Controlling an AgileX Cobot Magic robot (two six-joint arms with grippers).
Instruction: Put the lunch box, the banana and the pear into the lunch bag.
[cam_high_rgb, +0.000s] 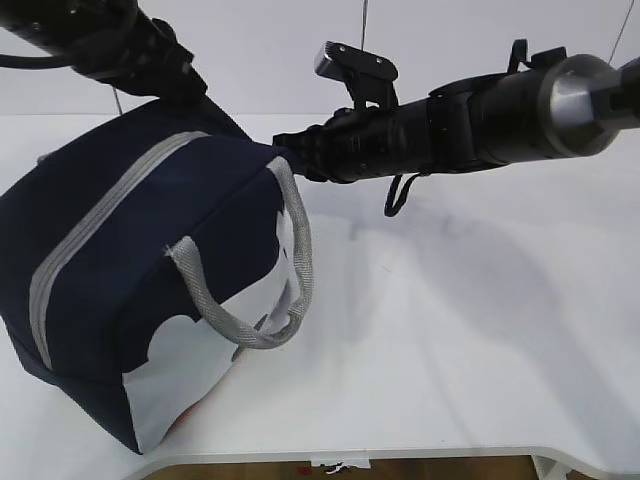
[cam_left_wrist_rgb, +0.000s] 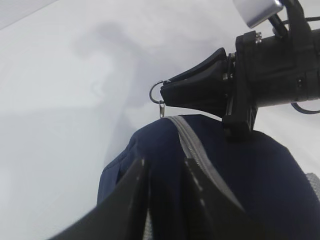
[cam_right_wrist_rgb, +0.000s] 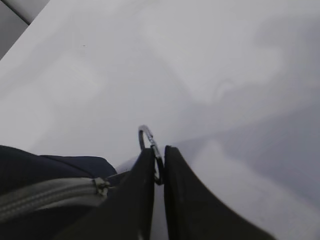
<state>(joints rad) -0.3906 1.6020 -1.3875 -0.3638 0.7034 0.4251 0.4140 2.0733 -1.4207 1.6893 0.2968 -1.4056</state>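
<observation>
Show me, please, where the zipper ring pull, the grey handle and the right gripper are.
zipper ring pull (cam_right_wrist_rgb: 145, 136), right wrist view, top of ring.
grey handle (cam_high_rgb: 262, 338), exterior view, bottom of loop.
right gripper (cam_right_wrist_rgb: 159, 157), right wrist view, between fingertips.

Navy-blue fabric lunch bag (cam_high_rgb: 150, 260) on white table (cam_high_rgb: 480, 330), left part; metal ring pull (cam_right_wrist_rgb: 149, 145) at bag's far end, between right gripper (cam_right_wrist_rgb: 159, 170) fingers.

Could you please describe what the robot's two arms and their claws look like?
Both arms are matte black. The right arm is a thick cylinder with a silver metal collar, a small grey-topped bracket on top and a thin black cable looping underneath. Each black claw, right claw and left claw, has two flat, tapering wedge-shaped fingers.
</observation>
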